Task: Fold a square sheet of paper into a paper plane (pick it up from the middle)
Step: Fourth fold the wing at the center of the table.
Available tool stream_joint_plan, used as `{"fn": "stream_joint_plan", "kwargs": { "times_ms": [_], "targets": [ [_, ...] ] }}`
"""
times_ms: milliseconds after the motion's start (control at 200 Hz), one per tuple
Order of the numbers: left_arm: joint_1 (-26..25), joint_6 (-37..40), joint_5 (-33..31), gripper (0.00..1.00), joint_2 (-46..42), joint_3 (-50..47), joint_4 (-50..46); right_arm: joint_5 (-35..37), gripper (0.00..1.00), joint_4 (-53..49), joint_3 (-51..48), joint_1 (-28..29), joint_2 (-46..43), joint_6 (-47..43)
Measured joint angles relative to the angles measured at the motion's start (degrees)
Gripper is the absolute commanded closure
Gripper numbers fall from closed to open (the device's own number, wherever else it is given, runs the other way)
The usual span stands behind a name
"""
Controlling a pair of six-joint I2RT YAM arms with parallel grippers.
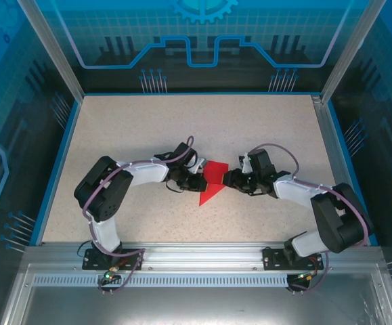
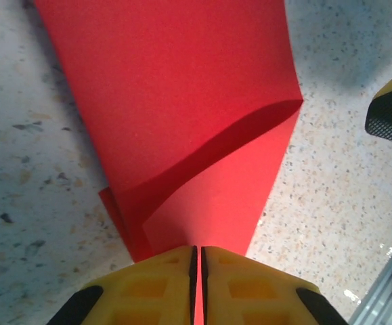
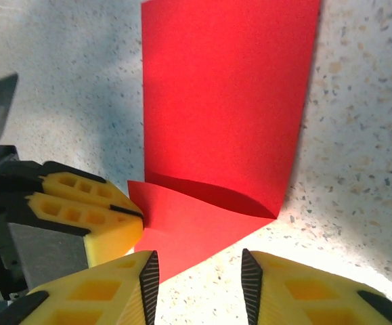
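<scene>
As left hand point(image 2: 197, 261) is clamping the part-folded square sheet of paper point(image 2: 182, 101) by a corner, prob. anchoring it, right hand point(image 3: 200, 274) is hovering wide beside it.

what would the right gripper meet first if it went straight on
Probably the red paper, its folded near edge just ahead of the open right gripper; height above it is unclear.

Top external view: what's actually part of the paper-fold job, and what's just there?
Job: square sheet of paper, folded over; left gripper, shut on its edge; right gripper, open at its other side.
Just there: speckled table; aluminium frame rail; blue enclosure walls.
</scene>
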Motion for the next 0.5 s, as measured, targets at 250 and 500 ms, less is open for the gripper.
{"fn": "stream_joint_plan", "kwargs": {
  "times_ms": [250,500],
  "targets": [
    [0.33,0.83,-1.38,0.89,1.95,0.22,-0.2,-0.79,0.57,1.03,0.02,0.04,4.74,1.73],
    [0.44,1.03,-1.33,0.9,2.36,0.52,-0.13,-2.6,0.59,4.11,0.44,0.13,7.89,3.5]
  ]
}}
